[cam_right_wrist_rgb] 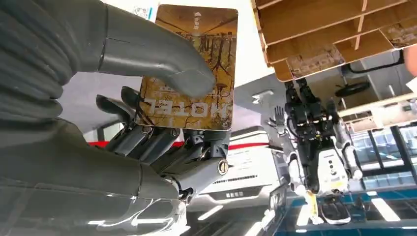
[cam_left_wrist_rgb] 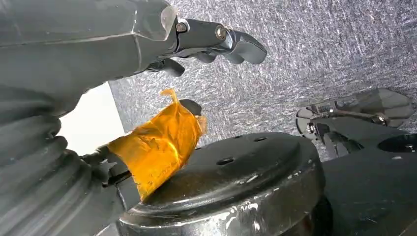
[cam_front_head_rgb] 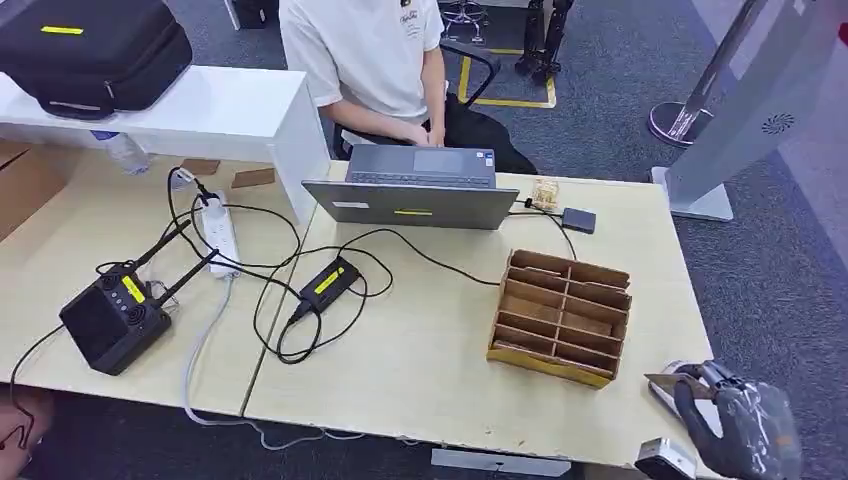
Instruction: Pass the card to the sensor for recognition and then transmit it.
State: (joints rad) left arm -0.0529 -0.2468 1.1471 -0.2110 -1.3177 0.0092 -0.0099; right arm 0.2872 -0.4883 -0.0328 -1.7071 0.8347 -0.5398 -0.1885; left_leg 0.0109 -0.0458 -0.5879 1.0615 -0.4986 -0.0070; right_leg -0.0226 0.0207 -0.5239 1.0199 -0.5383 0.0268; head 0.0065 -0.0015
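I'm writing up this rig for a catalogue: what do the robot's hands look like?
Each hand has a grey ribbed cover at the wrist, a thick smooth grey thumb and darker jointed metal fingers with visible screws. The right hand shows them close up; in the head view it looks dark under a glossy clear wrap. The left hand has orange-yellow film near its thumb.

I am standing in what looks like an office used as a robot test lab: grey carpet floor [cam_front_head_rgb: 760,290] with yellow tape marks, pale wooden desks [cam_front_head_rgb: 420,350] pushed together, and a person in a white T-shirt [cam_front_head_rgb: 365,50] sitting at a grey laptop [cam_front_head_rgb: 415,190]. Black cables [cam_front_head_rgb: 280,290], a white power strip [cam_front_head_rgb: 220,235] and a black box-shaped device with antennas [cam_front_head_rgb: 115,320] lie across the desks. Beside my wrist another white and black humanoid robot [cam_right_wrist_rgb: 314,147] stands in a glass-fronted hall.
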